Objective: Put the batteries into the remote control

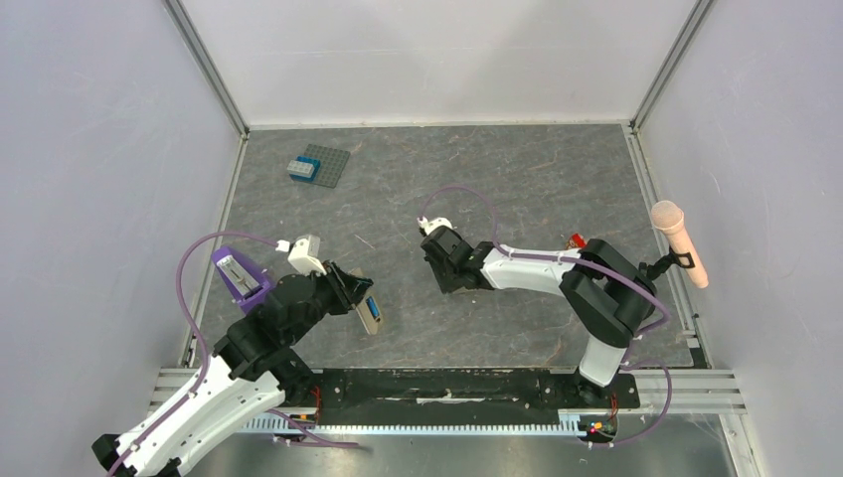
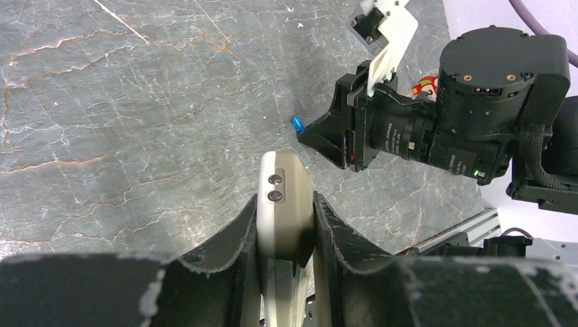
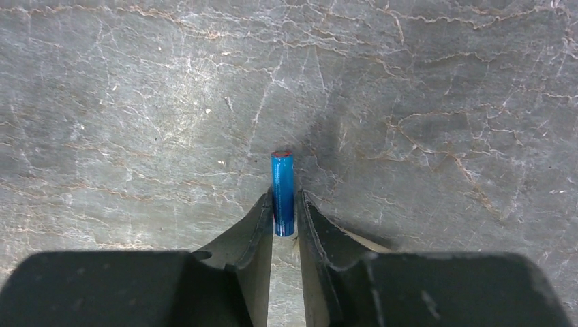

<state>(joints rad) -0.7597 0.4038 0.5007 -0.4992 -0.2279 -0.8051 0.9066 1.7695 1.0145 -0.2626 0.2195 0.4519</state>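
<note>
My left gripper is shut on the slim white remote control and holds it edge-up above the table. In the left wrist view the remote stands out between the two fingers, two small dark dots on its end. A blue patch shows on its upper face in the top view. My right gripper is closing on one blue battery, which points forward out of the fingertips, low over the table. The battery's tip shows at the right gripper in the left wrist view. Another battery is in view, in the remote.
A purple holder stands at the left wall. A blue toy brick on a grey studded plate lies at the back left. A small red-and-white object and a pink microphone are at the right. Metal frame rails border the table.
</note>
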